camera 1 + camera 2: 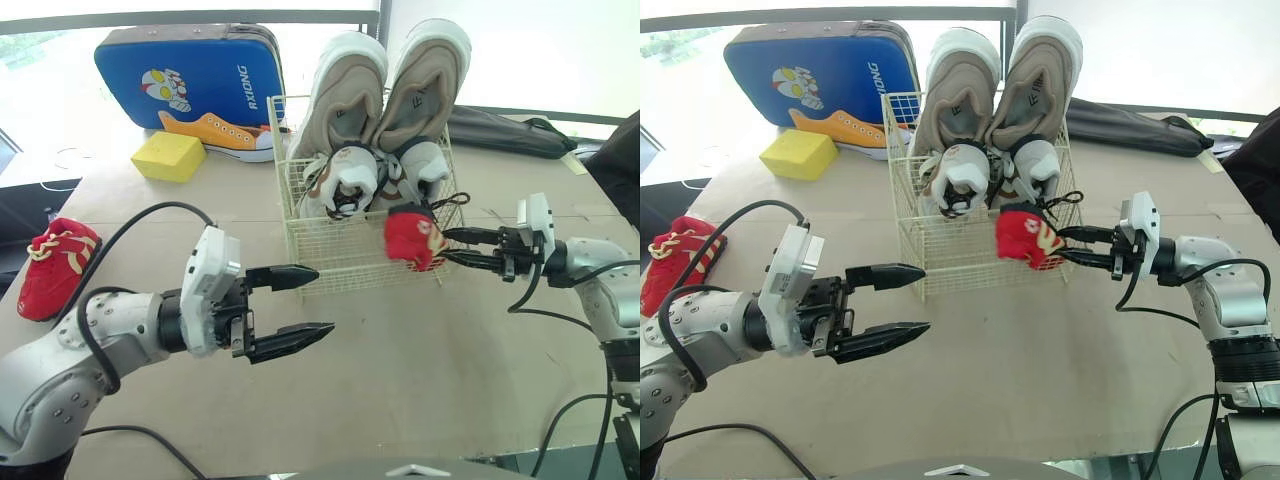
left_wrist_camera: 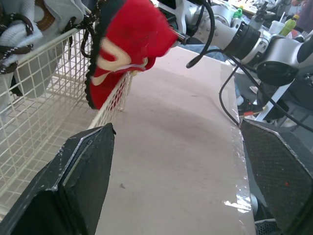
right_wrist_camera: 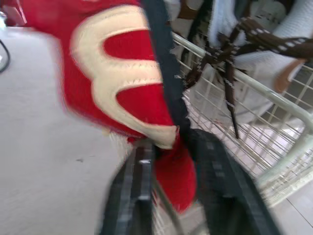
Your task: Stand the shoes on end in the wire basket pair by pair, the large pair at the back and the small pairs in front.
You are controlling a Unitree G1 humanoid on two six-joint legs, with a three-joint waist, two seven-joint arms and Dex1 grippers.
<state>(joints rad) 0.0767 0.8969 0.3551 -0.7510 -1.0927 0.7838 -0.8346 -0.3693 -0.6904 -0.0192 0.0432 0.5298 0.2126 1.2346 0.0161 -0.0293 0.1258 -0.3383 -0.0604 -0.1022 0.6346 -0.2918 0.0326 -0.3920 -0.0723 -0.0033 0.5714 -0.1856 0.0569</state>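
Note:
A cream wire basket [image 1: 335, 255] stands mid-table with a large beige pair [image 1: 385, 85] on end at its back and a small white pair [image 1: 375, 180] in front of them. My right gripper [image 1: 447, 247] is shut on a small red shoe [image 1: 414, 238] and holds it at the basket's front right corner, over the rim. The red shoe [image 2: 127, 44] with its cream stripe hangs against the wire wall. A second red shoe [image 1: 57, 265] lies at the table's left edge. My left gripper [image 1: 310, 305] hovers open in front of the basket, holding nothing.
A blue case [image 1: 190, 75] printed with a cartoon figure, an orange sneaker and a yellow sponge block [image 1: 168, 155] sit at the back left. A dark bag [image 1: 510, 130] lies at the back right. Cables [image 1: 140, 225] trail from both arms over the brown table [image 1: 420, 360].

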